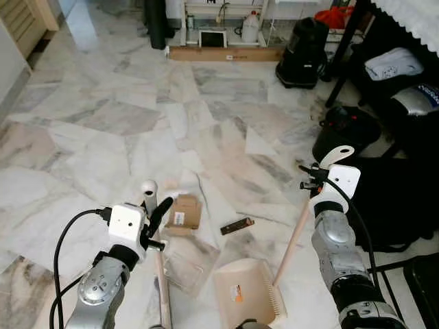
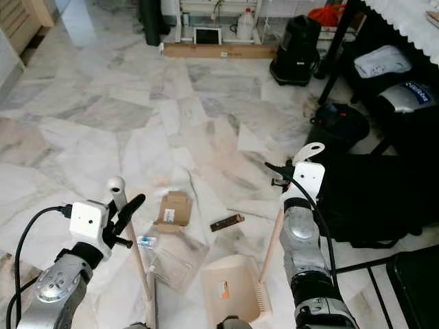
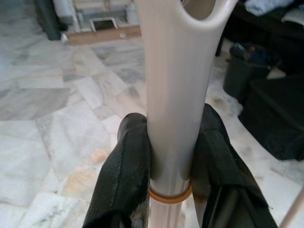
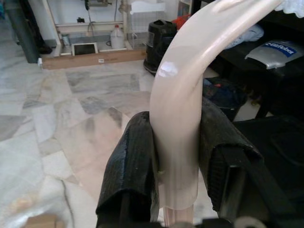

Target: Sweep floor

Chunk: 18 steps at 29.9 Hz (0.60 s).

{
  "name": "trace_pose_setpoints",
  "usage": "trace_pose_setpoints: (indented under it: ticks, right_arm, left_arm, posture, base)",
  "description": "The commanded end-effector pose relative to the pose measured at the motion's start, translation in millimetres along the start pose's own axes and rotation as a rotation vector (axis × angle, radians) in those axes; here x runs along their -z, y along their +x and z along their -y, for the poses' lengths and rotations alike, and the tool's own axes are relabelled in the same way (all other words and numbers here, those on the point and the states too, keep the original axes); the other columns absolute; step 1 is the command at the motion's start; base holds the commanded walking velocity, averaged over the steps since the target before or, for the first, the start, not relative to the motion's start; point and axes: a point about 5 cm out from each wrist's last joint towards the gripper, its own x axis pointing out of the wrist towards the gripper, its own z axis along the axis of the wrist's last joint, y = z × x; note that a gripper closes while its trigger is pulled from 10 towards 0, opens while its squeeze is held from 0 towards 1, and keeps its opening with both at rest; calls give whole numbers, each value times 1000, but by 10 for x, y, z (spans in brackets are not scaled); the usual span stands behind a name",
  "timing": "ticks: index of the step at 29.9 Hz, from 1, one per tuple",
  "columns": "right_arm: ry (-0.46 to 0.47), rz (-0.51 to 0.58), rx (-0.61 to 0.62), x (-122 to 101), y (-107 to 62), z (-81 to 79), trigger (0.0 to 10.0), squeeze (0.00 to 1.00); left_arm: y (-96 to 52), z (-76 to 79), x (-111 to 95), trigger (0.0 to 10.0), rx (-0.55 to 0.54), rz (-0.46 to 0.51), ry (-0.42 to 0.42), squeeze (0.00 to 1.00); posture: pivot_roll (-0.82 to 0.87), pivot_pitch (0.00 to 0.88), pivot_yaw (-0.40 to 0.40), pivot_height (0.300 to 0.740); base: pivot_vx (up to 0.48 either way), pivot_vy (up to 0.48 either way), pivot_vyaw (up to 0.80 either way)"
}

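Litter lies on the marble floor just ahead of the robot: a flattened cardboard box, a clear plastic wrapper and a small dark bar-shaped wrapper. The left gripper is clamped on the pale broom handle, whose shaft runs down toward the robot's feet beside the plastic wrapper. The right gripper is clamped on the curved top of the dustpan handle, which slants down to the beige dustpan resting on the floor between the two arms. The debris sits forward and left of the pan's mouth, nearer the broom arm, so the coming stroke likely has to draw it back and rightward into the pan.
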Motion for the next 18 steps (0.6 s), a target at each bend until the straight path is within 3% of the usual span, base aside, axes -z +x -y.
trace_pose_setpoints:
  ticks: [1, 10, 18]
  right_arm:
    - [-4, 25, 3, -45, 33, 30, 10000, 0]
    - [58, 107, -77, -126, 51, -100, 10000, 0]
    - [50, 72, -72, -48, 55, -138, 10000, 0]
  left_arm:
    - [-42, 13, -11, 10000, 19, -11, 9, 0]
    - [-35, -64, -224, 10000, 14, 44, 28, 0]
    - [-79, -159, -378, 10000, 6, 61, 35, 0]
  posture:
    - [-21, 261, -83, 740]
    - [14, 292, -77, 740]
    - [50, 353, -63, 740]
  base:
    - [0, 0, 0]
    - [0, 0, 0]
    - [0, 0, 0]
